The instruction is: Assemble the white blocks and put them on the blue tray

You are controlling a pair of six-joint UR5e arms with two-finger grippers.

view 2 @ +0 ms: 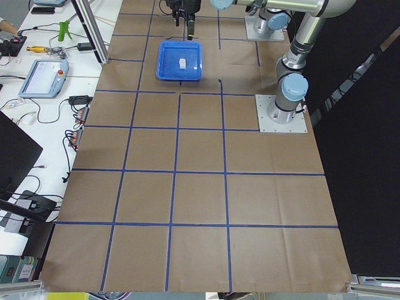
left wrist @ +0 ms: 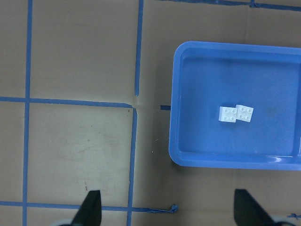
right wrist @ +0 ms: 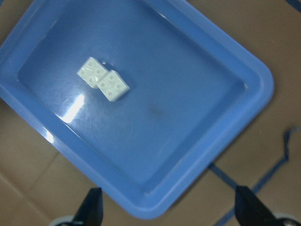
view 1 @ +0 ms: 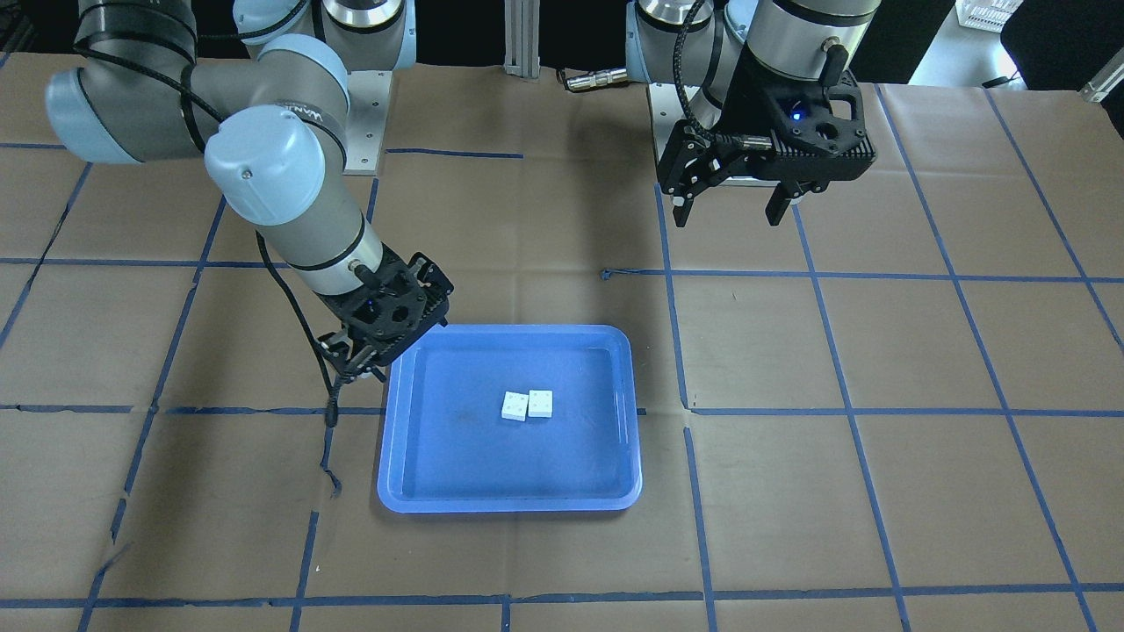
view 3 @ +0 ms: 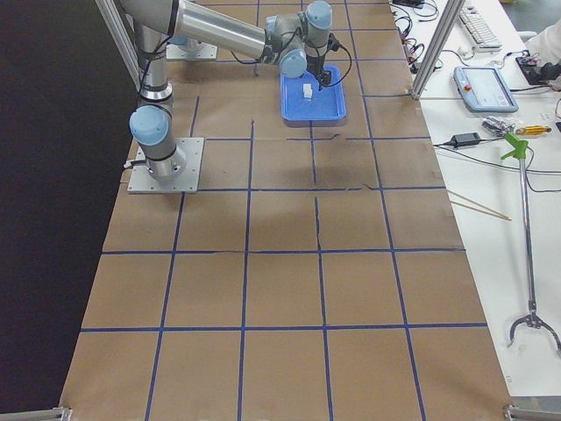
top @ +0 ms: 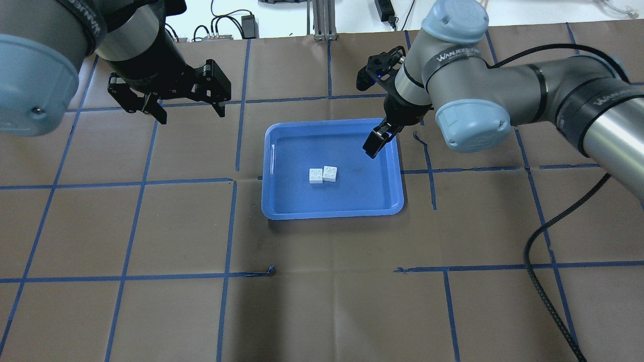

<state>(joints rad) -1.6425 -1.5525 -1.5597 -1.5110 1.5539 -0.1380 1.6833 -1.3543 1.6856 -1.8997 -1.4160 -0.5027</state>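
Two white blocks (top: 316, 175) (top: 330, 173) lie in the middle of the blue tray (top: 332, 213), touching, side by side. I cannot tell whether they are locked together. They also show in the front view (view 1: 515, 405) (view 1: 540, 403) and in both wrist views (left wrist: 229, 114) (right wrist: 113, 85). My right gripper (top: 375, 146) hangs open and empty over the tray's near right corner, its fingers (right wrist: 91, 207) spread wide. My left gripper (top: 191, 114) is open and empty, high above the table to the tray's far left, well apart from it.
The table is covered in brown paper with a grid of blue tape (top: 236, 181). The arms' base plates (view 2: 281, 114) (view 3: 166, 165) sit along the robot's edge. A side bench with a tablet (view 3: 485, 88) and tools lies beyond the far edge.
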